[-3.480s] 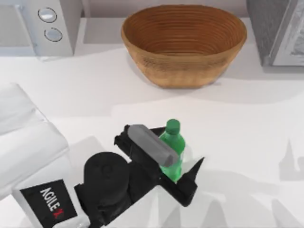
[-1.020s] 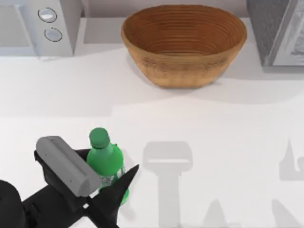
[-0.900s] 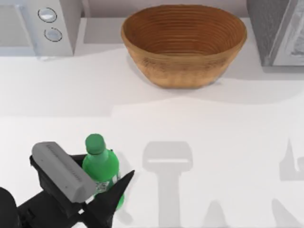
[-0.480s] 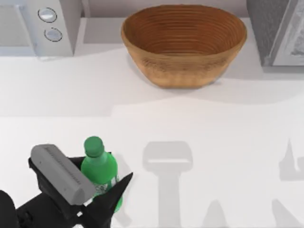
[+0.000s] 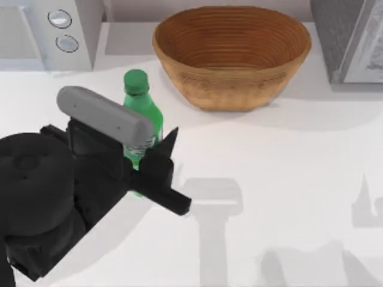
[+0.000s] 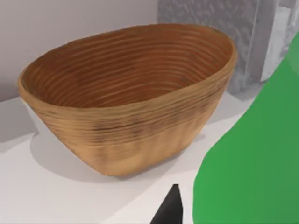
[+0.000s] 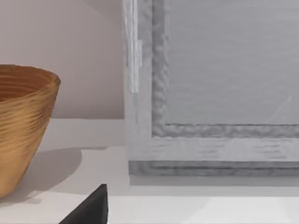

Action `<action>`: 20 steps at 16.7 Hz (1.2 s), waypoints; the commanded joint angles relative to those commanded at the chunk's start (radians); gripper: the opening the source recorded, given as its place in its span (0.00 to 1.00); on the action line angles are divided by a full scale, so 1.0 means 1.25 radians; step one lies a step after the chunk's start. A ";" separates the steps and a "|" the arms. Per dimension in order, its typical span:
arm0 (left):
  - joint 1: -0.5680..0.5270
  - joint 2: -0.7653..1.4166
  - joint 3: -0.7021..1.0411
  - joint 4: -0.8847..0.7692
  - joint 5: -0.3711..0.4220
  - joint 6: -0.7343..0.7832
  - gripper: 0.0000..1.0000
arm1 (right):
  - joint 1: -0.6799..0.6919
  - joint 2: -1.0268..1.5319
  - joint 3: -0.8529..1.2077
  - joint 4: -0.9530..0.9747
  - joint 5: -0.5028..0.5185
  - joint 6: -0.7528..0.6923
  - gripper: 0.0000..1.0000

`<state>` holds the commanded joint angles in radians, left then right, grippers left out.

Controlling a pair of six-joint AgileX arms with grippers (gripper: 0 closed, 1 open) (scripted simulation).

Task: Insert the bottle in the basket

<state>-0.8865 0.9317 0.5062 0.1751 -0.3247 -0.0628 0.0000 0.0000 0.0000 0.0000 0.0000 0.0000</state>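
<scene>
left gripper (image 5: pixel 146 152): we've got it clamped on the bottle (image 5: pixel 142 107), left of table centre
bottle: upright, cap up, just left of the basket (image 5: pixel 232 57), still outside it
basket: back centre of our table (image 5: pixel 287 179)
right gripper: empty

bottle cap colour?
Green, same as the bottle body; the cap shows best in the top view, above the left gripper.
</scene>
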 joint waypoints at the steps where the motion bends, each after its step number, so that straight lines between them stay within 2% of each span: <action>1: 0.004 0.065 0.074 -0.016 -0.028 -0.007 0.00 | 0.000 0.000 0.000 0.000 0.000 0.000 1.00; 7: 0.014 0.469 0.526 -0.113 -0.179 -0.055 0.00 | 0.000 0.000 0.000 0.000 0.000 0.000 1.00; 13: 0.025 0.784 0.953 -0.179 -0.291 -0.089 0.00 | 0.000 0.000 0.000 0.000 0.000 0.000 1.00; 16: 0.043 0.884 1.087 -0.206 -0.333 -0.094 0.00 | 0.000 0.000 0.000 0.000 0.000 0.000 1.00; 20: 0.057 0.943 1.151 -0.224 -0.360 -0.094 0.00 | 0.000 0.000 0.000 0.000 0.000 0.000 1.00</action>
<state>-0.8157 2.1106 1.9450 -0.1053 -0.7742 -0.1798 0.0000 0.0000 0.0000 0.0000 0.0000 0.0000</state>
